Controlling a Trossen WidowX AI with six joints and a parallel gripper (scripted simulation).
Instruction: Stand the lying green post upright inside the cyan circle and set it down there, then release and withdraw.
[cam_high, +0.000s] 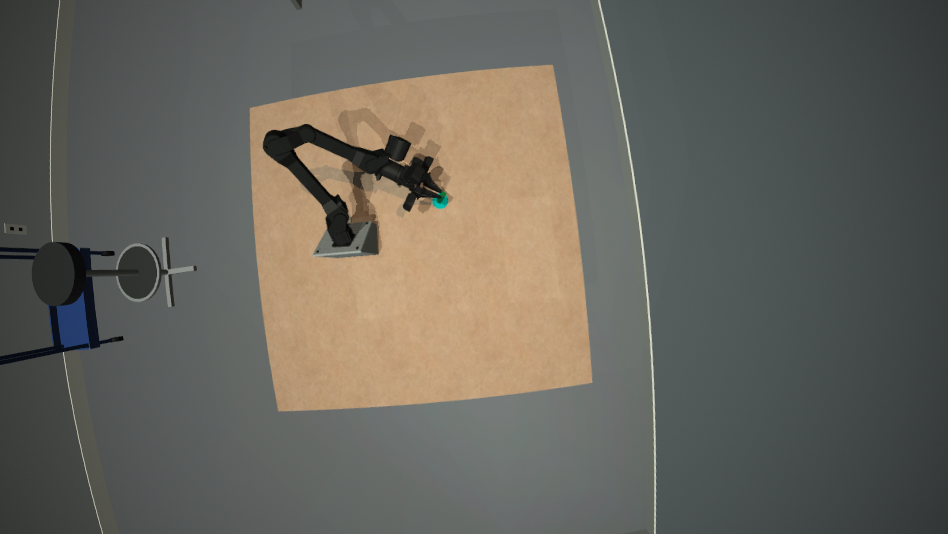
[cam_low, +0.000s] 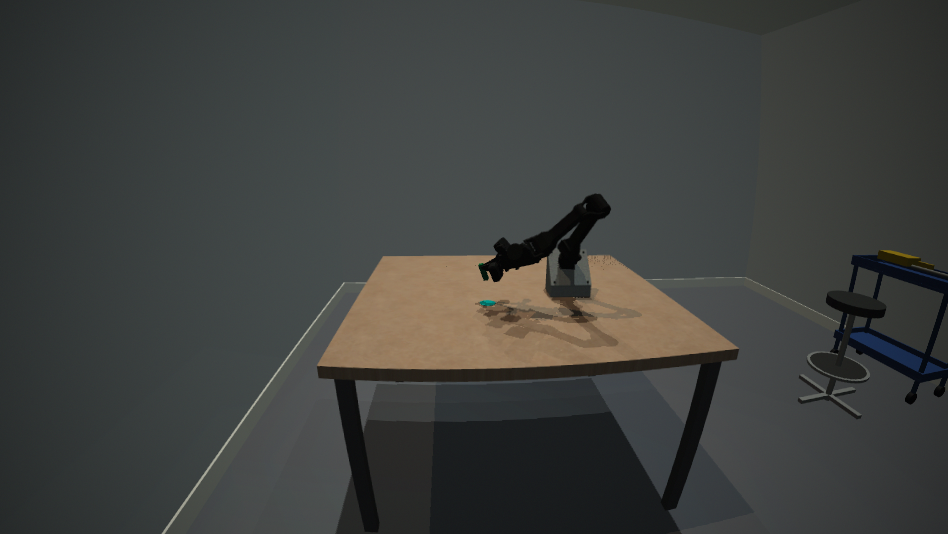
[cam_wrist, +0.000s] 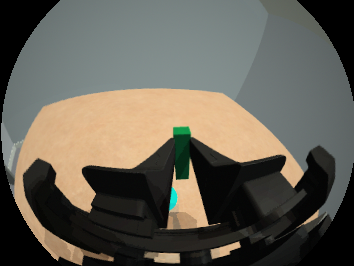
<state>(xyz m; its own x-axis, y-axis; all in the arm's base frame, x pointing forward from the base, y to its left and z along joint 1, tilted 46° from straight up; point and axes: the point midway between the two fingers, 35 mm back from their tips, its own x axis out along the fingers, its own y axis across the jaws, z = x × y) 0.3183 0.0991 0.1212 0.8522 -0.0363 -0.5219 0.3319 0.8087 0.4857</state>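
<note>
The green post (cam_low: 482, 271) (cam_wrist: 182, 154) is held between the fingertips, in the air above the table. It stands close to upright, slightly tilted in the exterior view. My gripper (cam_high: 441, 195) (cam_wrist: 181, 141) is shut on the post and points forward and down. The cyan circle (cam_high: 442, 203) (cam_low: 487, 303) (cam_wrist: 173, 199) lies flat on the table below the post. In the wrist view the left finger hides part of the circle. In the top view the fingertips and post overlap the circle's upper edge.
The arm's grey base (cam_high: 366, 240) (cam_low: 568, 290) stands on the wooden table (cam_high: 424, 318) (cam_low: 411, 344). Arm shadows fall on the table around the circle. A stool (cam_high: 58, 273) (cam_low: 855, 304) and a blue cart (cam_high: 72, 325) (cam_low: 882, 351) stand on the floor off the table.
</note>
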